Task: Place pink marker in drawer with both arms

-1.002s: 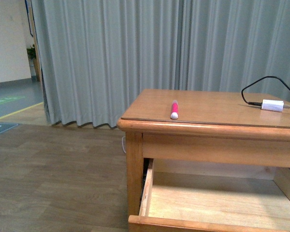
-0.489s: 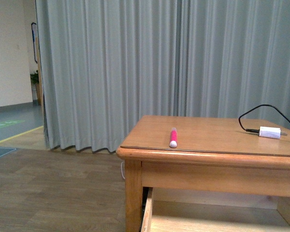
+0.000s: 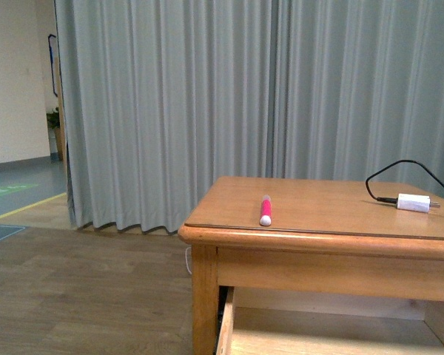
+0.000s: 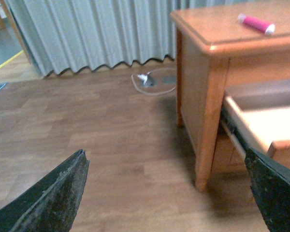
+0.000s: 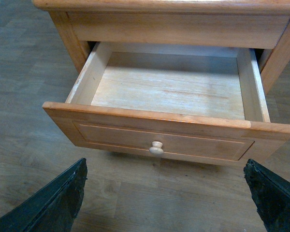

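Resting unmoved on the cabinet, pink marker

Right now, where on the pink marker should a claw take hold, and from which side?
I would take the pink marker at mid-barrel, from straight above, left claw closing across its narrow width. It lies flat on the cabinet top, nothing close beside it.
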